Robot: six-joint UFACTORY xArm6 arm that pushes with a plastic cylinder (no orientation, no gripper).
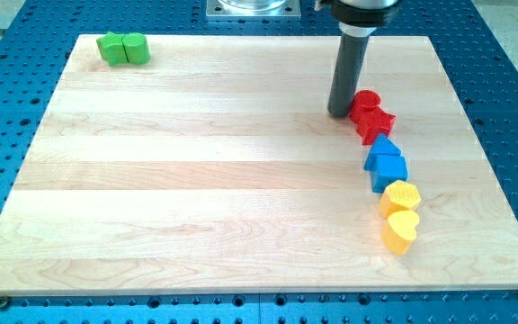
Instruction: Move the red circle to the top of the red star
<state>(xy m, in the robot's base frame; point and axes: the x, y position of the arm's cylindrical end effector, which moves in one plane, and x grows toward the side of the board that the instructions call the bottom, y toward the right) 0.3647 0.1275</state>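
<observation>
1. The red circle (pixel 366 99) lies at the view's right, upper part of the desk (pixel 196 180), touching the red star (pixel 375 121) just below it. It already looks to sit at the star's top side, so I judge little travel is left, if any.
2. Handling: it looks like a small, stiff, light puck with a smooth flat base, so it should slide easily and may skid or roll off a push that lands off-centre. Nothing fragile about it.
3. Where to take it: there are no jaws on this rig, so no open or closed state to tell; only my tip (pixel 340 112) can push. The tip stands just left of the circle, touching or nearly so; I cannot tell which. A push should meet the middle of its round edge.
4. Risk: circle and star touch, so any shove may carry the star along too.
5. Below the star runs a chain: two blue blocks (pixel 384 160), then a yellow hexagon (pixel 402 193) and a yellow heart (pixel 401 229), each close to the next.
6. Two green blocks (pixel 122 48) sit side by side at the top left corner.
7. The desk is smooth pale wood; wide room lies to the circle's left, less to its right.
</observation>
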